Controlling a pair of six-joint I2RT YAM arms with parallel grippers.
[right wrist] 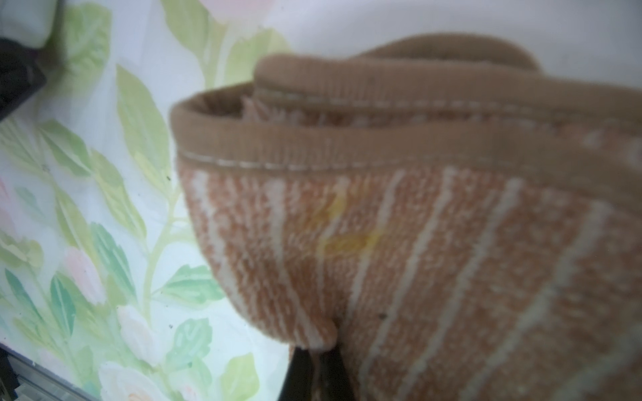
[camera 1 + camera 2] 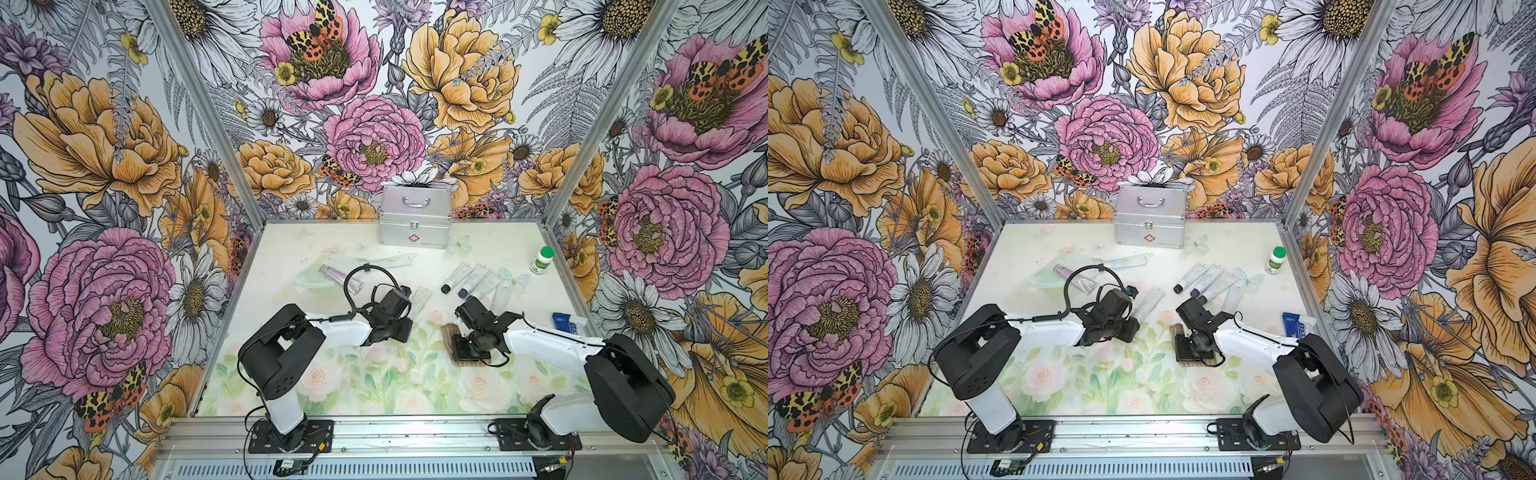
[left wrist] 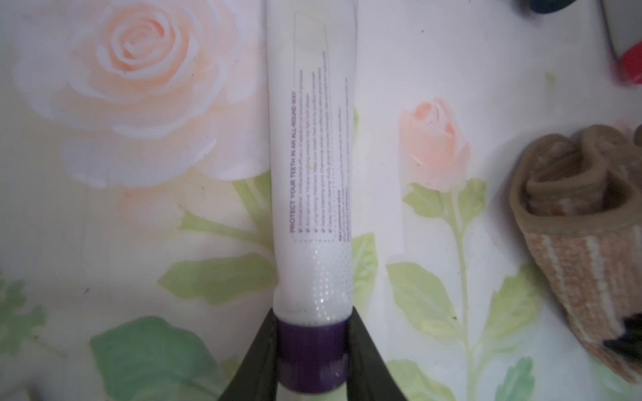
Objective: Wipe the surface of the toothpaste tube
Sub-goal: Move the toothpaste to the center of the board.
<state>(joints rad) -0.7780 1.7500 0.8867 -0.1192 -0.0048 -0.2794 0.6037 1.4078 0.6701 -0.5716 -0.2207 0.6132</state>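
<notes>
Left fingers (image 3: 255, 361) clamp toothpaste tube (image 3: 312, 156), end cropped, right fingers (image 1: 301, 376) pinch blurred cloth (image 1: 417, 243)

Item 1, striped cloth (image 1: 434, 243): terry, orange-brown with white stripes, bunching into loose folds and filling most of the view. A plain brown hem with pale stitching is curling along one edge, and a small yellow stain is showing on the pile.
Item 2, right claw (image 1: 314, 361): two dark fingers (image 1: 298, 378) are pinching a fold of the cloth tight between them.
Item 3, table (image 1: 87, 208): its cover, printed with green leaves and pale pink roses, is showing beside the cloth.
Item 4, dark blurred shape (image 1: 17, 76): sitting at the edge of the view, too blurred to identify
</notes>
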